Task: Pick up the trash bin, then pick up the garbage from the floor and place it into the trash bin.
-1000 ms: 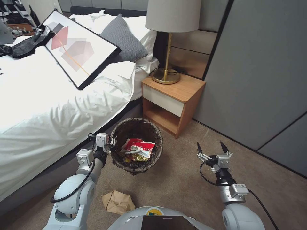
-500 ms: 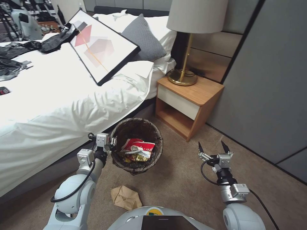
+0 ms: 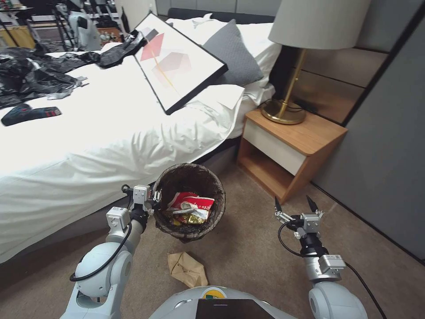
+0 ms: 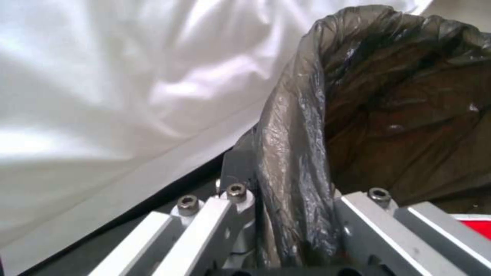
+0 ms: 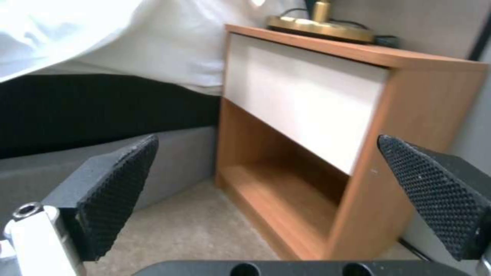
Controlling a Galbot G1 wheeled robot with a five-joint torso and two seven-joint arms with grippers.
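Brown carpet [image 3: 248, 252] runs between a white-sheeted bed [image 3: 88, 146] and a wooden nightstand [image 3: 294, 153] that stands against the grey wall. At the bed's side edge, the left gripper [image 3: 154, 198] has its fingers [image 4: 225, 214] closed on the near rim of the trash bin [image 3: 190, 177], pinching the dark bag folded over that rim; in the left wrist view the crinkled plastic runs down between the two metal fingers. Held this way, the trash bin hangs above the carpet just beside the mattress, upright, with a crumpled red-and-white packet and a shiny yellow wrapper [image 3: 191, 218] lying inside it. On the floor just in front of the bin, close to the robot's base, lies a crumpled brown paper bag [image 3: 188, 269], apart from both grippers. The right gripper [image 3: 295, 206] hangs over the carpet near the nightstand's front corner, its black-padded fingers [image 5: 120, 184] spread wide with nothing between them. Beyond, a framed picture [image 3: 179, 62] leans on the bed by a grey pillow [image 3: 230, 53], and a brass lamp [image 3: 285, 110] stands on the nightstand.
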